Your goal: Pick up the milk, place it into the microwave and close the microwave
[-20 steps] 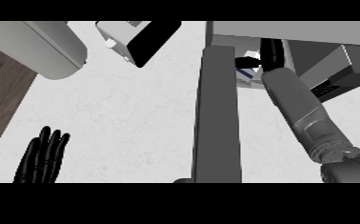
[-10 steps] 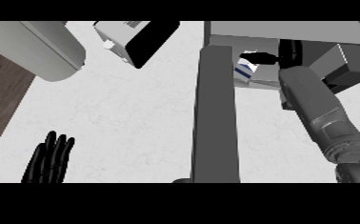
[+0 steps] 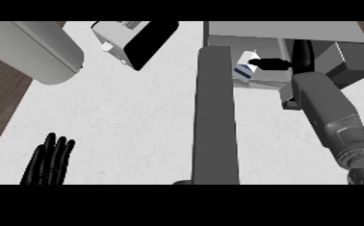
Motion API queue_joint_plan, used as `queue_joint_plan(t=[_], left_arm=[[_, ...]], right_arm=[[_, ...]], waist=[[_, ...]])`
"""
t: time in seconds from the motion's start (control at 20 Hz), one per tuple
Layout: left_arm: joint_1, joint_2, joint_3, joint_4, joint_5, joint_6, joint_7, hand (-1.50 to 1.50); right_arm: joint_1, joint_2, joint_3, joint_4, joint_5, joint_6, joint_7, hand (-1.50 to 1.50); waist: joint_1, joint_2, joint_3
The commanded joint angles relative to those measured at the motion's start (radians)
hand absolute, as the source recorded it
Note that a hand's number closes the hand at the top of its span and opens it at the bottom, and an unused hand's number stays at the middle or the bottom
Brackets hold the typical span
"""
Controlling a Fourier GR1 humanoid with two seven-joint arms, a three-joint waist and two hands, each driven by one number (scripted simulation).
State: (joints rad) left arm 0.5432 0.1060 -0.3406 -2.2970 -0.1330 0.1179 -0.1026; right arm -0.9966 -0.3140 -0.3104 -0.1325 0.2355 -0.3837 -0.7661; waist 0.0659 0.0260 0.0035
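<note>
On the white counter (image 3: 128, 119), toward its far right corner, the milk (image 3: 245, 69) sits inside the microwave (image 3: 284, 32), beside the right hand (image 3: 302, 59); it looks light, stiff, best held by its sides, while the left hand (image 3: 48, 160) rests straight-fingered at the near left edge.

The milk (image 3: 245, 69) (partly behind the microwave door (image 3: 215, 119)) shows only partially.

We see the microwave (image 3: 284, 32) at the upper right, its grey door (image 3: 215, 119) swung open toward us. Our right hand (image 3: 297, 59) reaches into the microwave, its thumb beside the milk (image 3: 245, 70) sitting inside just past the door. Well left of the door, our left hand (image 3: 48, 160) rests open on the white counter (image 3: 135, 114), fingers up.
</note>
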Motion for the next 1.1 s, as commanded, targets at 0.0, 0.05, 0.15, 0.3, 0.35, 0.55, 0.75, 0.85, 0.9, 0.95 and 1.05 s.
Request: queue_joint_plan(t=[0.0, 0.05, 0.15, 0.3, 0.35, 0.55, 0.75, 0.85, 0.9, 0.95, 1.05], left_arm=[[0.029, -0.007, -0.022, 0.016, -0.015, 0.009, -0.019, -1.50], [0.013, -0.007, -0.031, -0.033, -0.035, 0.019, 0.027, -1.50], [-0.020, -0.023, -0.014, 0.031, -0.012, 0.020, -0.004, -1.50], [0.020, -0.007, -0.059, -0.063, -0.024, 0.016, 0.049, -1.50], [-0.005, -0.017, -0.031, 0.011, -0.017, 0.021, -0.002, -1.50], [0.015, -0.032, -0.082, 0.024, -0.047, 0.040, -0.006, -1.50], [0.015, -0.002, -0.009, -0.011, 0.008, 0.024, -0.004, -1.50], [0.039, -0.010, -0.060, -0.032, -0.023, 0.038, 0.023, -1.50], [0.041, -0.046, -0.138, 0.036, -0.088, 0.065, -0.028, -1.50], [0.013, -0.030, -0.050, 0.038, -0.021, 0.052, -0.020, -1.50], [0.017, 0.010, -0.015, 0.002, 0.021, 0.016, 0.002, -1.50]], right_arm=[[0.034, 0.016, -0.024, -0.006, -0.030, 0.078, -0.045, -1.50], [0.033, 0.018, -0.035, -0.006, -0.043, 0.099, -0.036, -1.50], [0.088, -0.005, -0.033, -0.008, -0.042, 0.140, -0.089, -1.50], [0.068, 0.017, -0.027, -0.013, -0.046, 0.182, -0.028, -1.50], [0.116, 0.033, -0.033, -0.010, -0.055, 0.222, -0.085, -1.50], [0.154, 0.076, -0.020, -0.029, -0.057, 0.262, -0.097, -1.50], [0.228, 0.045, -0.015, -0.017, -0.055, 0.294, -0.093, -1.50], [0.256, 0.059, -0.010, -0.024, -0.056, 0.306, -0.103, -1.50], [0.257, 0.069, -0.008, -0.023, -0.055, 0.305, -0.095, -1.50], [0.274, 0.091, -0.001, -0.034, -0.056, 0.325, -0.111, -1.50], [0.285, 0.094, -0.011, -0.046, -0.073, 0.354, -0.105, -1.50]], waist=[[-0.010, -0.007, -0.001], [-0.015, -0.008, -0.001], [-0.021, -0.007, -0.001], [-0.032, -0.016, -0.002], [-0.033, -0.014, -0.002], [-0.044, -0.021, -0.003], [-0.048, -0.021, -0.003], [-0.051, -0.023, -0.003], [-0.050, -0.023, -0.003], [-0.055, -0.024, -0.003], [-0.056, -0.024, -0.003]])
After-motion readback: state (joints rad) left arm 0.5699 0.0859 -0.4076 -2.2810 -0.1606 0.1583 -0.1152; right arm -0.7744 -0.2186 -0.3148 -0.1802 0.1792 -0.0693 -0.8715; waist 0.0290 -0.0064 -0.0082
